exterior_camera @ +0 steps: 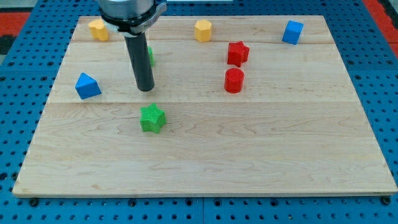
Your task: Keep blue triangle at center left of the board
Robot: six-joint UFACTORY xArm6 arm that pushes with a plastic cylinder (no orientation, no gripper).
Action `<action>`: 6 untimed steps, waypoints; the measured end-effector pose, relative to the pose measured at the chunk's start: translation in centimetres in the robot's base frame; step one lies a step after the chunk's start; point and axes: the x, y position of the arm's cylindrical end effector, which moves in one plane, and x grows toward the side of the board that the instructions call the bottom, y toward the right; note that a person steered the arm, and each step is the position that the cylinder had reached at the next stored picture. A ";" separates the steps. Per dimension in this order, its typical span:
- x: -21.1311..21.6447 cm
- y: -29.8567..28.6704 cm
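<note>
The blue triangle (87, 86) lies near the left edge of the wooden board (205, 155), about mid-height. My tip (145, 89) stands on the board to the right of the triangle, clearly apart from it. The green star (152, 118) lies just below my tip. A second green block (150, 55) is mostly hidden behind the rod, so its shape cannot be made out.
A yellow block (98, 28) sits at the top left and a yellow hexagon (203, 30) at the top middle. A red star (237, 53) and a red cylinder (234, 80) lie right of centre. A blue cube (292, 32) sits at the top right.
</note>
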 end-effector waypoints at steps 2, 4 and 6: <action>0.2 -7.3; 0.2 -9.7; 0.5 -3.1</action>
